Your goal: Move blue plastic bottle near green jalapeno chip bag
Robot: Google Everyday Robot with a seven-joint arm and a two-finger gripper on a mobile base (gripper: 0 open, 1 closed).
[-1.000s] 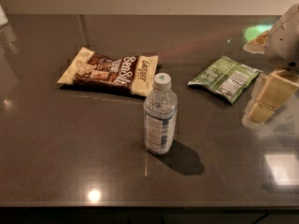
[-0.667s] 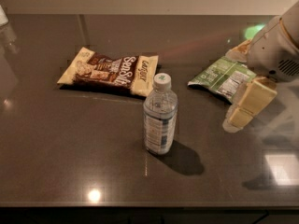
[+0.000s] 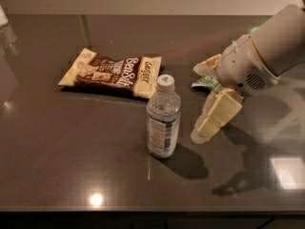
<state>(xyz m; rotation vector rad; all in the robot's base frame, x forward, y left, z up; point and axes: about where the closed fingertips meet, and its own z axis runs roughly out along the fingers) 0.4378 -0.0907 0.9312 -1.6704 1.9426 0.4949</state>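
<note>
- The blue plastic bottle point(image 3: 163, 118) is standing upright near the middle of the dark table point(image 3: 71, 166), with its white cap on top.
- The bottle is casting a shadow to its right on the shiny surface.
- Nothing is touching the bottle; it is standing free.
- The gripper point(image 3: 200, 101) is hanging just to the right of the bottle, close to it but apart from it, low over the table.
- The gripper is showing its two cream fingers point(image 3: 219, 112) spread wide, one higher and one lower, and it is holding nothing between them.
- The white arm point(image 3: 271, 51) is reaching in from the upper right corner.
- The green jalapeno chip bag point(image 3: 206, 84) is lying flat behind the gripper, to the right of the bottle and farther back; only a small green and white part is showing between the fingers, the rest is hidden.
- The bottle and the green bag are lying apart, with the gripper between them.
- A larger cream and brown snack bag point(image 3: 112, 73) is lying flat behind the bottle, to the left, not touching it.
</note>
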